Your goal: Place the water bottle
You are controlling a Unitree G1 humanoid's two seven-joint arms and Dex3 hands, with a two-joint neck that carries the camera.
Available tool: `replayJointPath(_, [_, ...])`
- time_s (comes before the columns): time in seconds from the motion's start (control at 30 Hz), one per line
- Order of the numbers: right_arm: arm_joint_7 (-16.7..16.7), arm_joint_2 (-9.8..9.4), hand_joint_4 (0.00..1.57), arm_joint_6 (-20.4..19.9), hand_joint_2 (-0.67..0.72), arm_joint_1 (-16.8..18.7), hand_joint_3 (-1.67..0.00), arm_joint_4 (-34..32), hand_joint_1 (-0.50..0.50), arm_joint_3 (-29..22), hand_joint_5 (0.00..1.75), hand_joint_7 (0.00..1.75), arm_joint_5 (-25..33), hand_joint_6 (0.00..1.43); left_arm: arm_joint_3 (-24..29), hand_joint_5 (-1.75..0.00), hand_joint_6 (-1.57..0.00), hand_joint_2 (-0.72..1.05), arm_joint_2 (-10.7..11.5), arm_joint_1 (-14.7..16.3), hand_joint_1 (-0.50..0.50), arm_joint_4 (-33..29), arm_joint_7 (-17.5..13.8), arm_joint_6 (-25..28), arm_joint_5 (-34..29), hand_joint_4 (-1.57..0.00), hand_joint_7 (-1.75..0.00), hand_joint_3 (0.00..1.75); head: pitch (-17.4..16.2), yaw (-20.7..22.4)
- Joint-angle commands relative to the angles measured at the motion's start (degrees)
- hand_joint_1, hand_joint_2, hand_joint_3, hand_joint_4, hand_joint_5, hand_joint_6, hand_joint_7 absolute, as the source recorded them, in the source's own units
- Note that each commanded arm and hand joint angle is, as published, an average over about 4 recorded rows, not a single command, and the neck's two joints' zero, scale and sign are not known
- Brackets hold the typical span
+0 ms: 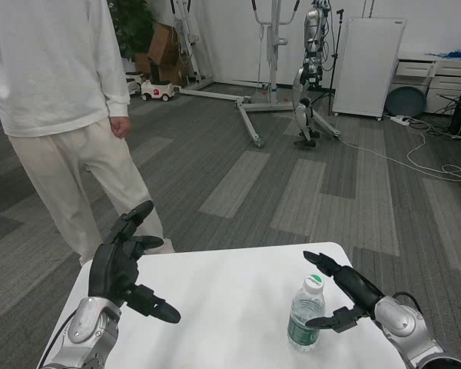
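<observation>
The water bottle (306, 314) stands upright on the table (230, 288), apparently set down, with the right robot hand (346, 296) spread just beside it holding nothing, while the left robot hand (127, 269) hovers empty, fingers apart.

— Where was the bottle (306, 314)?
— Upright on the table's right part, near its front edge.
— How did it look?
— Clear plastic, white cap, green label band.
</observation>
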Motion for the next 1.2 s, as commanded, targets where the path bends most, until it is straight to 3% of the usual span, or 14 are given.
replayJointPath(0.03, [0.22,-1.6,0.0,0.99,-0.48,1.13,-0.48,-3.03,-0.46,-0.42,0.0,0.0,2.11,0.0,0.53,-1.75,0.0,-0.55,0.48,0.21,-0.5,0.4,0.31,-0.3,-0.21,0.0,-0.37,0.09,0.05,0.09])
replayJointPath(0.33, [0.24,-3.16,0.0,2.14,-0.48,4.03,-0.48,-9.57,-0.46,-1.14,0.0,0.0,6.7,0.0,0.68,-1.75,0.0,-0.55,0.56,0.38,-0.5,0.34,0.31,-0.3,-0.21,0.0,-0.42,0.09,0.02,0.18])
replayJointPath(0.73, [1.56,-2.37,0.02,2.44,-0.48,4.85,-0.48,-18.5,-0.46,-2.37,0.0,0.0,11.73,0.01,0.62,-1.75,0.0,-0.55,0.56,0.38,-0.5,0.4,0.31,-0.3,-0.21,0.0,-0.38,0.09,0.06,0.05])
replayJointPath(0.9, [1.56,-1.62,0.01,3.06,-0.41,3.79,-0.48,-23.77,-0.46,-2.28,0.0,0.0,12.22,0.0,0.53,-1.75,0.0,-0.55,0.56,0.3,-0.5,0.4,0.31,-0.3,-0.17,0.0,-0.4,0.09,0.16,0.08])
replayJointPath(1.2, [0.28,-0.41,0.0,3.63,-0.41,0.28,-0.48,-29.39,-0.46,5.65,0.0,0.0,12.79,0.0,0.49,-1.75,0.0,-0.55,0.56,0.16,-0.5,0.4,0.31,-0.3,-0.12,0.0,-0.37,0.09,0.41,0.03])
